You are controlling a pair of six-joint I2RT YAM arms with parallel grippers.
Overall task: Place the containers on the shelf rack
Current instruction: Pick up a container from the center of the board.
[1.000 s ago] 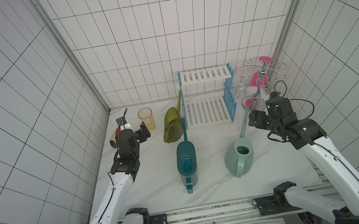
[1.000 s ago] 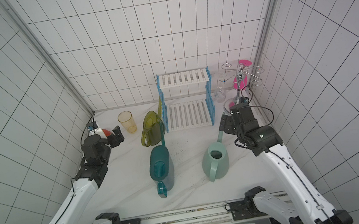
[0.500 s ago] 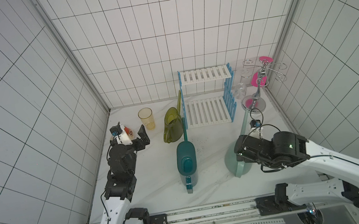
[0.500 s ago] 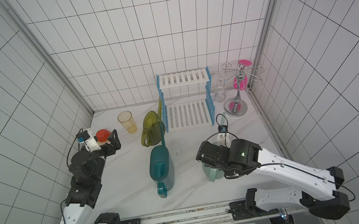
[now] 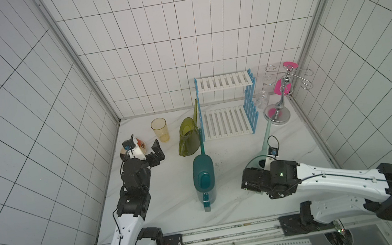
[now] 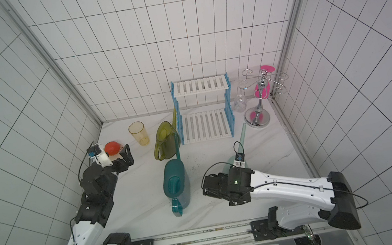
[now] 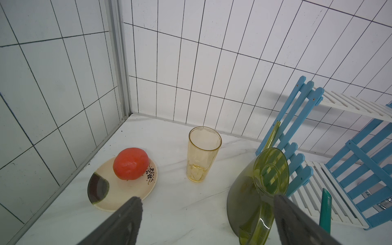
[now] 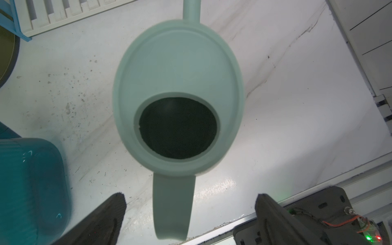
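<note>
white tiled walls [image 5: 175, 37] close in a marble tabletop [image 5: 176, 207], and none of the three cans is on the shelf rack [image 5: 227, 123] at the back wall. the mint can [image 8: 178, 70] stands upright on the table in front of the rack's right end. the teal can [image 5: 204, 178] sits mid-table, and the olive can [image 5: 188, 140] stands upright beside the rack's blue side frame. the right gripper [image 8: 191, 201] hangs over the mint can, jaws spread wide and empty, with the can's strap handle lying between its two fingers in the right wrist view. the left gripper [image 7: 207, 200] is likewise wide and empty, near the tumbler [image 5: 160, 130] and the plate [image 7: 121, 186].

the step in hand looks like a grasp of the mint can's handle. to do it well, the right arm should descend until the fingers straddle the strap. it should close across the flat sides near the body so the can does not swing, then lift straight before turning. the long spout ends near the cup stand [image 5: 278, 114] and has to clear the rack's frame.

the right wrist view gives the handle, the dark fill hole and the jaw alignment. these are mostly hidden under the arm in both top views, where only the spout, a sliver of body and, in the top left view, part of the fill hole show. the top views alone give the spout tip's closeness to the stand. the left wrist view shows the red ball [image 7: 131, 163] whole on the plate.
</note>
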